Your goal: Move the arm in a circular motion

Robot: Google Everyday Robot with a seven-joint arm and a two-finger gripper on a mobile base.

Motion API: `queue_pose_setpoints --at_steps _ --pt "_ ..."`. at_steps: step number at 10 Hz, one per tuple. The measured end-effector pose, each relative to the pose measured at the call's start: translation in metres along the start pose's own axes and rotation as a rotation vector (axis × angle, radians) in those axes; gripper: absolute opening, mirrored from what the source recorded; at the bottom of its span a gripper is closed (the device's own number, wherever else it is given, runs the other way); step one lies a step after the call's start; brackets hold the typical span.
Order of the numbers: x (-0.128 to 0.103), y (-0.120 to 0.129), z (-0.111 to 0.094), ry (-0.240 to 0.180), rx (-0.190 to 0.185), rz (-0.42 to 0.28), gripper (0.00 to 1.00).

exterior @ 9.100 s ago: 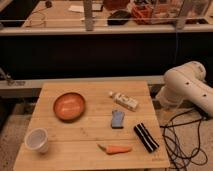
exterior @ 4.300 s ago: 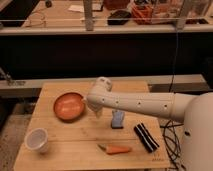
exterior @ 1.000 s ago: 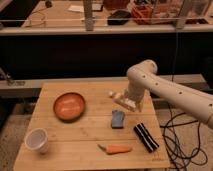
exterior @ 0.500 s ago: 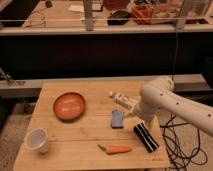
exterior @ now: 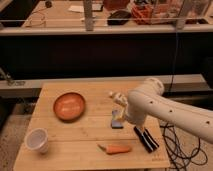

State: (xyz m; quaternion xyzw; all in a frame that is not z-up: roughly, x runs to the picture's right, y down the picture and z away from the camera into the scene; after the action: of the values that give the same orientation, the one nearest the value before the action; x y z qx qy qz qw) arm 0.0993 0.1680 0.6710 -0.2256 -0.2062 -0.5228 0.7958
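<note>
"While the arm (exterior: 167,109) reaches in from the right across the table (exterior: 65,159), where does its working end sit?"

"Well above the right half of the boards. The gripper (exterior: 131,118) hangs just beside the blue pad (exterior: 116,121), with the black bar (exterior: 146,139) below it. It is parted, and it carries nothing."

"So how should the circle be run?"

"Height first, I'd say. Sweep level and well above the carrot (exterior: 116,149), the bowl (exterior: 69,106) and the cup (exterior: 37,140), since none of them belongs to this job. Then hold one radius and one even speed, so the loop closes neatly."

"Any trouble spots?"

"Two, by my guess: the small white piece (exterior: 117,96) right behind the forearm, and the cables (exterior: 172,145) off the table's right edge. A wide or dipping arc could clip either one, so keep it modest and centred over bare wood."
</note>
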Motion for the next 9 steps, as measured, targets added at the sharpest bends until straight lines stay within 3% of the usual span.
queue_pose_setpoints --at_steps 3,5,7,9 --pt "-0.016 -0.079 -0.011 0.043 -0.002 -0.163 0.80" --pt "-0.012 -0.120 -0.024 0.087 -0.008 -0.243 0.80" --pt "0.010 -0.145 -0.027 0.123 -0.011 -0.247 0.80" --pt "0.062 -0.160 -0.021 0.153 -0.006 -0.221 0.80"
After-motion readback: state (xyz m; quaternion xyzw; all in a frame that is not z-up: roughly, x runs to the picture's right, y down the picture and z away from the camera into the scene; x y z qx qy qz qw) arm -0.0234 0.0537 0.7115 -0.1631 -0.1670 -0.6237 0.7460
